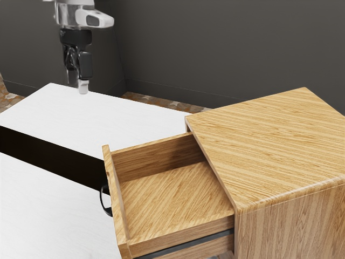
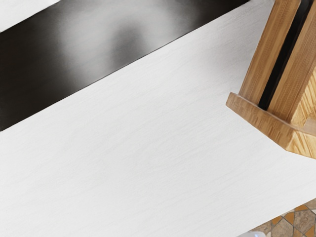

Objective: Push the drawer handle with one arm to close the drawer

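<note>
Toward half past seven in the exterior view, I have the drawer [image 1: 167, 202] standing out of its cabinet [image 1: 280, 145], pointing between eight and nine o'clock. Its front panel [image 1: 115, 186] runs lengthwise from twelve to between five and six, and the handle [image 1: 102, 200] follows that line, bowing out to nine. My gripper [image 1: 77, 89] hangs at about eleven o'clock, well apart from the handle, pointing down to six with its fingers spread. Beneath it spreads a white tabletop [image 1: 108, 121], a dark band [image 1: 54, 162] dividing it from more white toward seven o'clock. A dark grey wall [image 1: 215, 48] rises behind, over patterned brown and orange floor tiles [image 1: 153, 102]. The handle is a black, curved pull; the drawer is pale, striped wood, with a dark runner [image 1: 188, 241] along its side.
</note>
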